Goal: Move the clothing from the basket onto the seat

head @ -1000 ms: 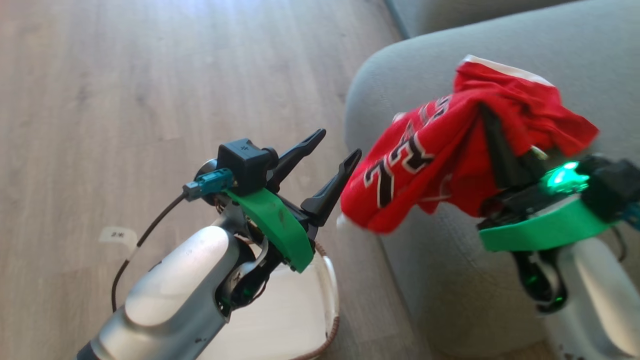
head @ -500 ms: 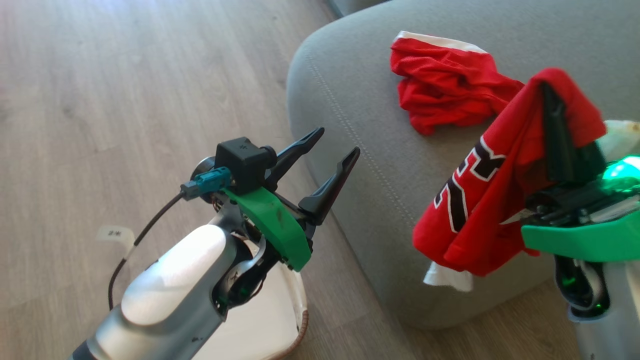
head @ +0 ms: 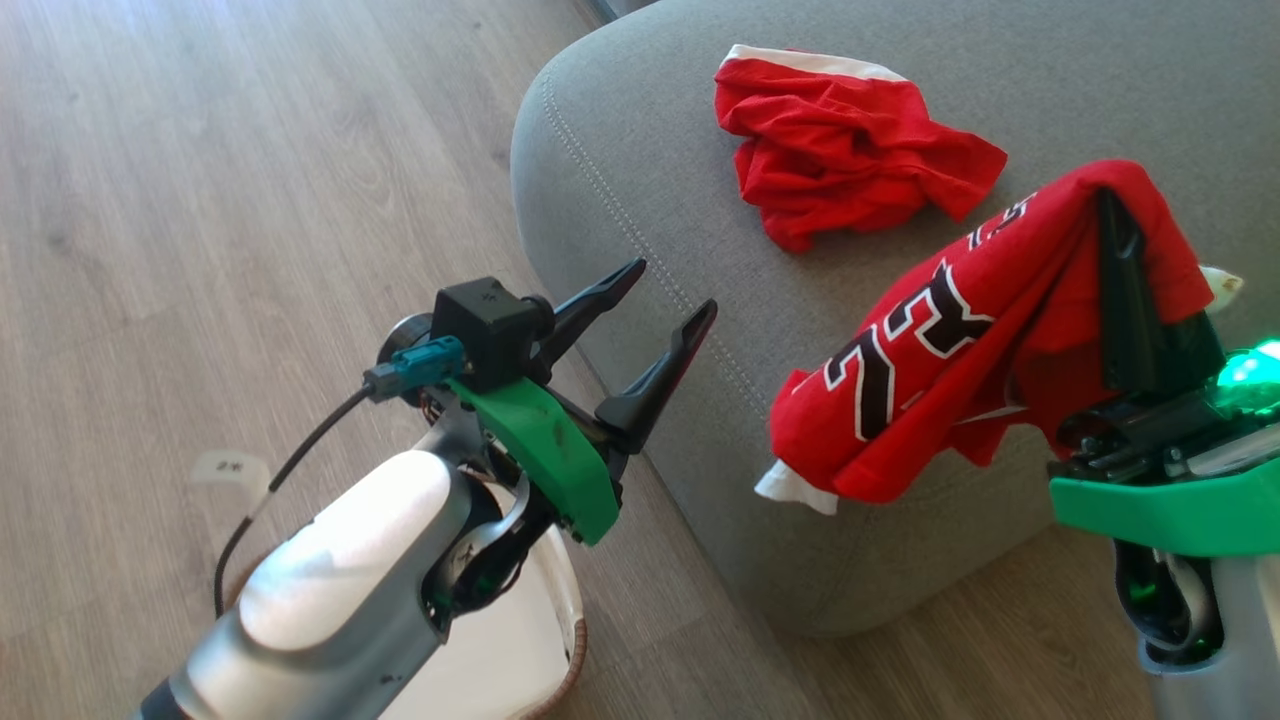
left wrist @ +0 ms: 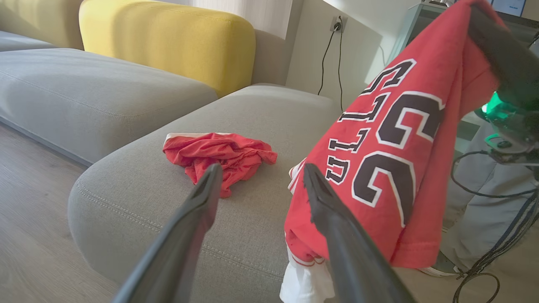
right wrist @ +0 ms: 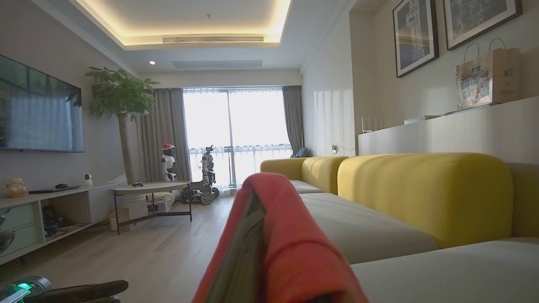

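My right gripper (head: pixel 1112 215) is shut on the red jersey (head: pixel 950 340), which drapes over its fingers and hangs above the near front part of the grey seat (head: pixel 640 130). A plain white garment (head: pixel 795 487) peeks out below the jersey's hem. The red piece with white trim (head: pixel 840 160) lies crumpled on the seat. My left gripper (head: pixel 677 287) is open and holds nothing, raised over the floor beside the seat's corner. Beneath my left forearm sits the basket (head: pixel 555 640), mostly hidden. The left wrist view shows the jersey (left wrist: pixel 391 168) and the red piece (left wrist: pixel 219 153).
Wooden floor (head: pixel 200 200) spreads to the left, with a small white tag (head: pixel 228 465) on my left arm's cable above it. A second grey cushion (left wrist: pixel 84 92) and yellow backrests (left wrist: pixel 168 42) stand behind the seat. Across the room are a round coffee table (right wrist: pixel 151 187) and a TV bench (right wrist: pixel 50 198).
The head camera has turned, so the sofa sits further left in view. My right gripper has carried the jersey off the red piece toward the seat's near right. The left gripper is unchanged.
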{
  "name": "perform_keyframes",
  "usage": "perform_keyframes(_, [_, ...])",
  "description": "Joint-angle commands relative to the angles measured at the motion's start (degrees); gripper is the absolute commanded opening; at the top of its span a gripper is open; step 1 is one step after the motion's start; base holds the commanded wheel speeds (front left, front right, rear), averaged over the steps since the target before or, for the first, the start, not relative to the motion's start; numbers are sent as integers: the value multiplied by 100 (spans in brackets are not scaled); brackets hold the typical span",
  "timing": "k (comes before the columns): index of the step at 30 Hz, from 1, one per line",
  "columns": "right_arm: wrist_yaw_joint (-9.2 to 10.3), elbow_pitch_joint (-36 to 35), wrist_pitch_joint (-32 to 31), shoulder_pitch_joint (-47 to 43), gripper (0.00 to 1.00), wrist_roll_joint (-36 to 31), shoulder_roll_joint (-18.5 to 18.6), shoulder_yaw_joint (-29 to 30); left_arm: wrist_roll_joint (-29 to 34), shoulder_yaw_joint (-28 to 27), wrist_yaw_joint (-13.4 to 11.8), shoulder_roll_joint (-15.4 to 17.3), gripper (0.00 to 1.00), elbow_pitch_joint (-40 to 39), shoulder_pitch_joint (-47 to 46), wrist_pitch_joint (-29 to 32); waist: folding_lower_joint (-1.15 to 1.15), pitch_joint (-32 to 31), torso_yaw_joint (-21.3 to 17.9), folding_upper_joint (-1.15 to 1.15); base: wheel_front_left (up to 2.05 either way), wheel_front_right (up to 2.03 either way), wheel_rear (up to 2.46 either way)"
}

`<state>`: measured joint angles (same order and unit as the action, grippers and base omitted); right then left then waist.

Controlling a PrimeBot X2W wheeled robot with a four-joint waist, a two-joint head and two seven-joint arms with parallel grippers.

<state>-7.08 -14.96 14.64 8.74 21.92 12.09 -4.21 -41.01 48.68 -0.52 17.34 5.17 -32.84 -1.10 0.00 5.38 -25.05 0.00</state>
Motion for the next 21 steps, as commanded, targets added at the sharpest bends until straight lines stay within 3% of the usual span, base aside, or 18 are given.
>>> perform_keyframes(1, [-41, -246, 32, 172, 0, -52, 11, -72, 51, -228, 4, 143, 100, -160, -412, -38, 0, 8, -1, 0, 0, 0, 0])
perform_keyframes(12, [-41, -211, -369, 968, 0, -2, 333, 16, 190, -139, 46, 137, 100, -211, -602, -64, 0, 397, 182, 0, 0, 0, 0])
perform_keyframes(21, [-41, 435, -775, 2468, 0, 310, 1081, 144, 274, -105, 115, 223, 100, -306, -918, 119, 0, 1158, 392, 0, 0, 0, 0])
